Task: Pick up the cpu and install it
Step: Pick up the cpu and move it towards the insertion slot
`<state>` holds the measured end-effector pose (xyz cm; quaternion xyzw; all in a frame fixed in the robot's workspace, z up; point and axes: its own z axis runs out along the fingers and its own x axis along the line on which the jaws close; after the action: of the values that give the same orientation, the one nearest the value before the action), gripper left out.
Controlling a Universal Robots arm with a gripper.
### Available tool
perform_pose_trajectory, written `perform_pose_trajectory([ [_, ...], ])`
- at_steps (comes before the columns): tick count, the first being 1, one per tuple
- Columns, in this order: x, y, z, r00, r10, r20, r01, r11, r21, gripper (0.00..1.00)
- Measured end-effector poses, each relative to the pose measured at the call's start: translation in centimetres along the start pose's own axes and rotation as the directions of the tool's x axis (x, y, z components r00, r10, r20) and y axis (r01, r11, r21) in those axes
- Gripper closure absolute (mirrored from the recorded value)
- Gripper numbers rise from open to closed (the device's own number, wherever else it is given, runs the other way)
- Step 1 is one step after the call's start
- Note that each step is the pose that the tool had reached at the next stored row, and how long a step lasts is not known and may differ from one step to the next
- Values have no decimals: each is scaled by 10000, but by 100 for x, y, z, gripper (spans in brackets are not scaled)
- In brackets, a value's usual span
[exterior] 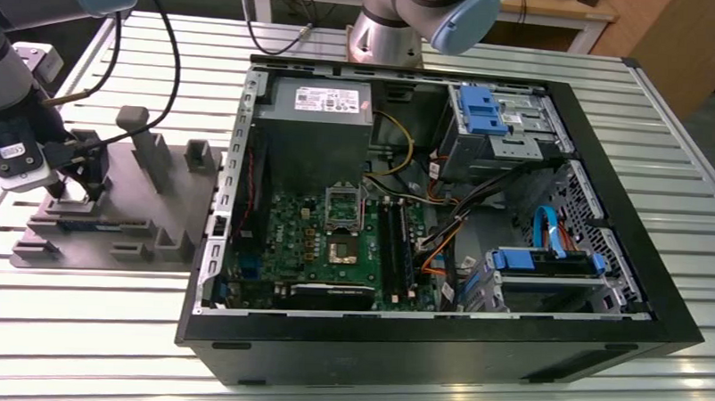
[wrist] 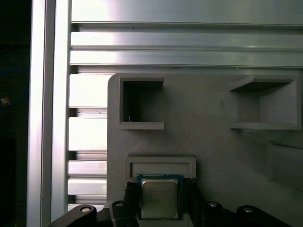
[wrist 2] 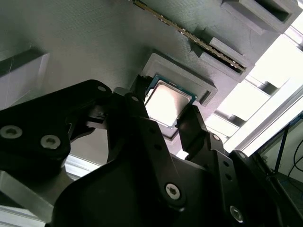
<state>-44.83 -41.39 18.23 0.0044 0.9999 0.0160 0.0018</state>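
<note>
cpu (wrist: 159,197) in grey fixture (wrist: 213,142) recess, jaws spread either side

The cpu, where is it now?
In both wrist views the cpu lies in the grey fixture's square pocket, on the exterior view's left, beside the computer case.

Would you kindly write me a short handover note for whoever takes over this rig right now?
Gripper: low over the grey fixture, at the exterior view's left, straddling the cpu; whether it grips cannot be told.
Cpu: lying flat in its recess in the fixture, metal top up.
Done: the gripper is in place at the cpu.
Left: the cpu is not yet lifted, nor installed on the motherboard inside the open computer case.
</note>
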Motion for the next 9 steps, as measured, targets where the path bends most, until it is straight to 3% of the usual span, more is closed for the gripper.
perform_pose_trajectory([
  [9,1,0,-6,10000,-1,-1,1,10000,-15,46],
])
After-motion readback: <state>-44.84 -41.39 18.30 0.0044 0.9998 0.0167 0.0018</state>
